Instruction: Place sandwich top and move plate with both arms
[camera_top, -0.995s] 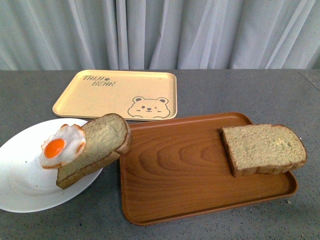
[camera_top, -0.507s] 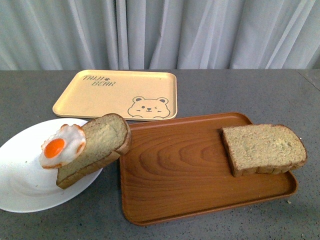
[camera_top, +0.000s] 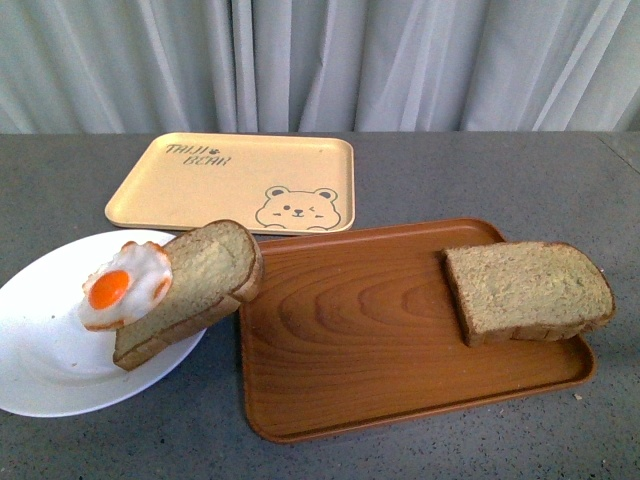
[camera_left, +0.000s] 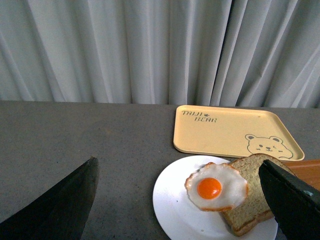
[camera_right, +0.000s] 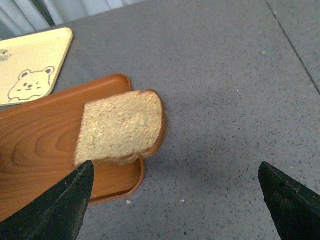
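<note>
The sandwich top, a brown bread slice, lies on the right end of the wood-grain tray and overhangs its rim. It also shows in the right wrist view. The white plate sits at the front left and also shows in the left wrist view. It holds the other bread slice, tilted against the tray edge, with a fried egg on it. My left gripper is open above the plate. My right gripper is open over bare table beside the sandwich top. Neither arm shows in the front view.
A pale yellow bear-print tray lies behind the plate and the wood tray. A grey curtain hangs behind the grey table. The table's right side beyond the wood tray is bare grey surface.
The whole scene sits a few pixels higher in the front view. No object has moved relative to the others.
</note>
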